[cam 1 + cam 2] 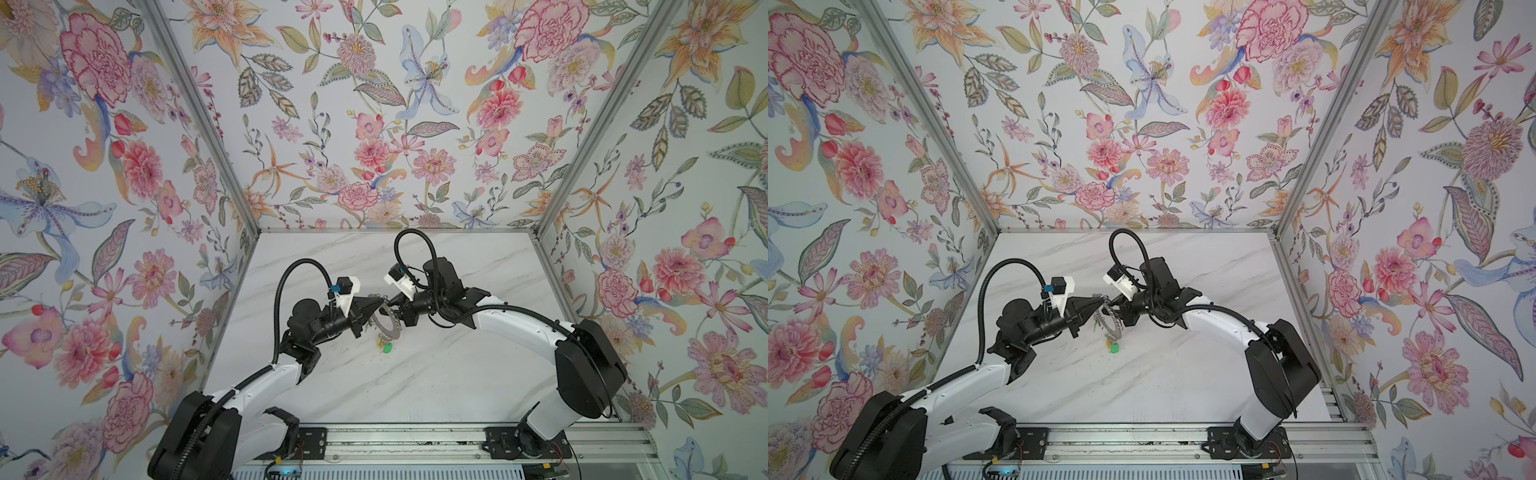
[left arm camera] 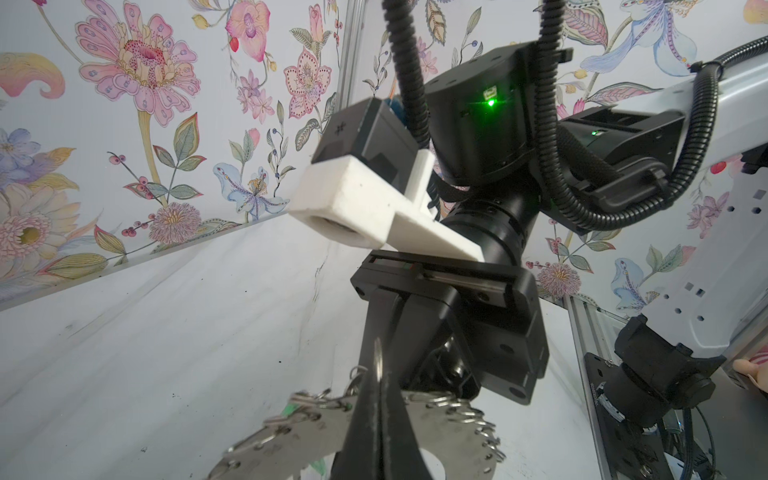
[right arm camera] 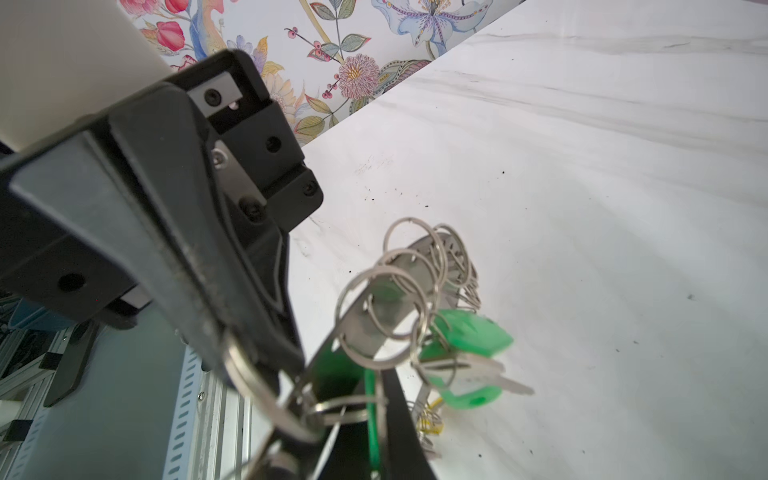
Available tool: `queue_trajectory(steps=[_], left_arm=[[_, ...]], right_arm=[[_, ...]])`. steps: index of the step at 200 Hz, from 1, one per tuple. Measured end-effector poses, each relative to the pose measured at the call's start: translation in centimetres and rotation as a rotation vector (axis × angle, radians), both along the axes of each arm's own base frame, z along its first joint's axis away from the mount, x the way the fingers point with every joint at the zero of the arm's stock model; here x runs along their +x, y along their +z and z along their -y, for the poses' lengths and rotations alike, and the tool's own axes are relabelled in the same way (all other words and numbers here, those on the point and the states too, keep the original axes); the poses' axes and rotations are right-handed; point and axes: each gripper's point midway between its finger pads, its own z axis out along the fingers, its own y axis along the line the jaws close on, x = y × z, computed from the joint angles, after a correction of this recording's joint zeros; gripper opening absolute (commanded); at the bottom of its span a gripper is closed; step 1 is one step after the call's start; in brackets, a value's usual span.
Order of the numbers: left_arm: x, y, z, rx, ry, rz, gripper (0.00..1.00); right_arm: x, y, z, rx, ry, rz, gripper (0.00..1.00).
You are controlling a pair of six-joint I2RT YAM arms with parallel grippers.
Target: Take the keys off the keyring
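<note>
The right gripper (image 1: 393, 308) is clamped on a green-tagged key and the left gripper on the grey keyring (image 1: 390, 330), held above the counter (image 1: 436, 374) between them, with green-tagged keys (image 3: 469, 332) hanging from it, so removal seems largely undone.

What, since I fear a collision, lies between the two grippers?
Only the keyring with its keys: both top views show its upper rim between left gripper and right gripper.

The white marble-look tabletop (image 1: 415, 382) with faint grey veins carries scattered tiny dark specks (image 3: 424, 205). Near its middle a small green-tagged metal key (image 1: 387, 349) hangs low; whether it touches the surface cannot be told.
</note>
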Motion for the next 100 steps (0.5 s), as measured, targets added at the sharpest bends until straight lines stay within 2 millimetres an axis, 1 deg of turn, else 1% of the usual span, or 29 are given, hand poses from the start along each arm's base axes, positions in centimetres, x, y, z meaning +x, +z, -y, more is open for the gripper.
queue_trajectory(steps=[62,100], left_arm=[[-0.2,0.6,-0.1,0.0,0.006,0.014,0.0],[-0.3,0.6,-0.3,0.018,0.02,0.018,0.0]], right_arm=[[0.3,1.0,0.5,0.013,-0.014,0.018,0.0],[0.3,1.1,0.7,0.013,-0.02,0.021,0.0]])
